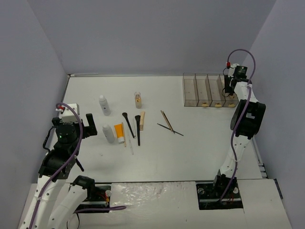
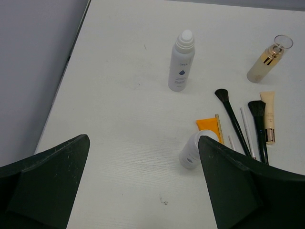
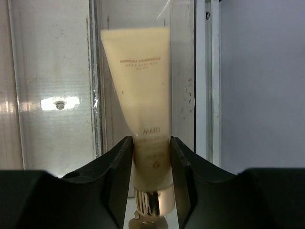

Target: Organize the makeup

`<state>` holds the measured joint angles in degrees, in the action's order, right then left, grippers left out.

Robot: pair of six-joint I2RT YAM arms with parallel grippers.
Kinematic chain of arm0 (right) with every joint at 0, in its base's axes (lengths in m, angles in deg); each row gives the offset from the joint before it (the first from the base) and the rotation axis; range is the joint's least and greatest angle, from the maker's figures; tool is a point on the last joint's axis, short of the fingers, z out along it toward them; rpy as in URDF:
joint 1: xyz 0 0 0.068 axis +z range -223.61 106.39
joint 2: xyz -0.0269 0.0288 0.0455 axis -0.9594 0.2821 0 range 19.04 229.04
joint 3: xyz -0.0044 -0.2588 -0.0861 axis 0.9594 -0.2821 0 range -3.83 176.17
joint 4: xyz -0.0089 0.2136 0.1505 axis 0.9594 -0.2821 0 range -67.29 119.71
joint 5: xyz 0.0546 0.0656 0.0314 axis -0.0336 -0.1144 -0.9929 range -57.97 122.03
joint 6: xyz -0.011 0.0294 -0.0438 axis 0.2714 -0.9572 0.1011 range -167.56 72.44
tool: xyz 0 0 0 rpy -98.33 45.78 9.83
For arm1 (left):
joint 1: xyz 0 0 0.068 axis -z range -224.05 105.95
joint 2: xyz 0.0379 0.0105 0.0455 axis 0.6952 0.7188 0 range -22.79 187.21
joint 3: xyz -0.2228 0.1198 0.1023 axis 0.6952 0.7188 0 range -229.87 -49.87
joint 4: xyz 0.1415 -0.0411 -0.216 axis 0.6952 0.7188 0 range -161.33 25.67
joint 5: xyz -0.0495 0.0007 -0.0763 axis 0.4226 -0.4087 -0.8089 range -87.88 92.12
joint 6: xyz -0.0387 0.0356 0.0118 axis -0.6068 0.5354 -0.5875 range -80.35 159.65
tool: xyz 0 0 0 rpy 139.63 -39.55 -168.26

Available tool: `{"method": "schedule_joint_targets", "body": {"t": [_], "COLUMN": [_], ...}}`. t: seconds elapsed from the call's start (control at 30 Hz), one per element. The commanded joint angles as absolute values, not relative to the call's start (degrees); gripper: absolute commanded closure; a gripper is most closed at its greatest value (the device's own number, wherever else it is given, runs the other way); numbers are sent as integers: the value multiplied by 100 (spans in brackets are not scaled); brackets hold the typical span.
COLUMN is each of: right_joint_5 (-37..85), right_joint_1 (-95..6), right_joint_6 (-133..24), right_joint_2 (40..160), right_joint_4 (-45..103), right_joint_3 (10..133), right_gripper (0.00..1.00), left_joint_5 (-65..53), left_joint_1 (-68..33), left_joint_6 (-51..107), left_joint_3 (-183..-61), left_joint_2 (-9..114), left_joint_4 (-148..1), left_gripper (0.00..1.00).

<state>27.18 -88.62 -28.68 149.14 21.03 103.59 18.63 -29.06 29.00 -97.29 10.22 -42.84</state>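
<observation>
Two clear box (image 3: 94,71) walls hem the beige tube (image 3: 138,86), which stands between the narrowly parted right jaws; gripped or not, I cannot tell. Left jaws gape empty above the bench (image 2: 119,143).

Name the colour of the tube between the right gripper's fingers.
Pale cream-beige tube with a gold collar; the right wrist view shows it best.

an upright white bottle (image 1: 104,105) stands on the counter (image 1: 190,152). a second white bottle (image 1: 108,133) stands beside an orange tube (image 1: 119,132). right of these lie two black brushes (image 1: 127,122) and a beige tube (image 1: 142,120), with a glass bottle of tan liquid (image 1: 138,99) standing behind. two thin pencils (image 1: 167,122) cross farther right. a cream, gold-capped tube (image 3: 143,95) is in the clear box's (image 1: 202,90) end compartment.
</observation>
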Motion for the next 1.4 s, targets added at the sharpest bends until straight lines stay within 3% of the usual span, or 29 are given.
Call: {"method": "schedule_joint_targets", "body": {"t": [0.0,0.1,0.3,0.47,0.7,0.8,1.0,1.37], "right_joint_5": [2618,2688,3040,3815,4716,5123,5428,5444], "right_joint_1": [-8851,-8838,-8545,-7404,-5001,-3799,-2712,-2308], "right_joint_6": [-2887,-2965,-4048,-4722,-6338,-6936,-7486,-7700], "right_joint_2": [14640,14548,13834,12671,11744,11869,12713,13689], "right_joint_4": [2527,2540,2568,2593,2888,3391,3695,3876], "right_joint_3": [10445,10460,10384,9547,7888,7447,7349,7719], "right_gripper": [52,43,39,37,37,37,39,45], "left_joint_5": [1812,1808,1776,1742,1700,1671,1575,1451], "left_joint_1": [-2937,-2937,-2937,-2937,-3023,-3098,-3292,-3403], "left_joint_6": [2963,2957,2946,2937,2817,2765,2693,2656], "left_joint_3": [-9900,-9900,-9882,-9865,-9856,-9862,-9848,-9847], "left_joint_2": [1100,1093,1034,1016,1048,1090,1121,1175], "left_joint_4": [-4593,-4595,-4628,-4637,-4603,-4593,-4601,-4619], "left_gripper": [3,3,3,3,3,3,3,3]}}
